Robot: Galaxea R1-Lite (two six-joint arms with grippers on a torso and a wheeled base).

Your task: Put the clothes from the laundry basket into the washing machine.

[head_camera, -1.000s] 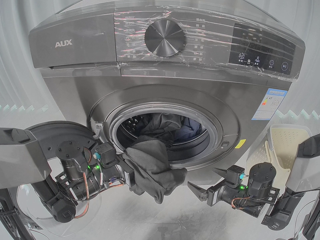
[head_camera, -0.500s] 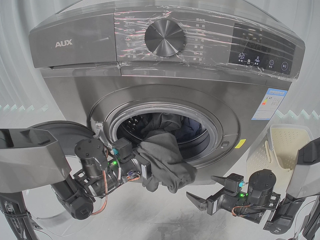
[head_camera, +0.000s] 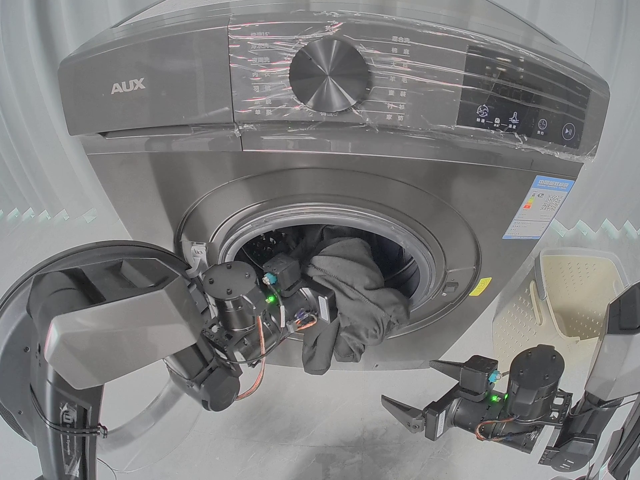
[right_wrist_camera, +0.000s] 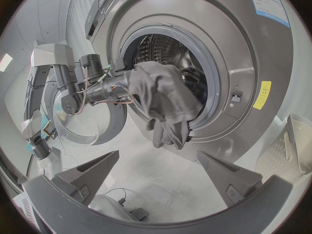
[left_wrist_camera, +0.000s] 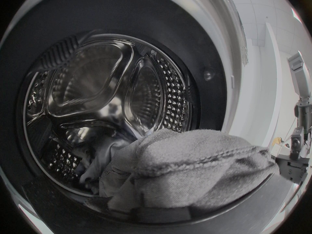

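At the washing machine mouth [head_camera: 435, 261], left hand [head_camera: 327, 307] pinches the grey garment [head_camera: 360, 281] over clothes inside [left_wrist_camera: 94, 161]; right hand [head_camera: 410, 383] hangs spread.

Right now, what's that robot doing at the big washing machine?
The robot's left tool holds a grey garment at the open front of the washing machine. Part of the garment lies over the rim toward the drum and part hangs down outside. Other clothes are already in the drum. The right tool hangs open and empty lower down, near the cream laundry basket beside the machine.
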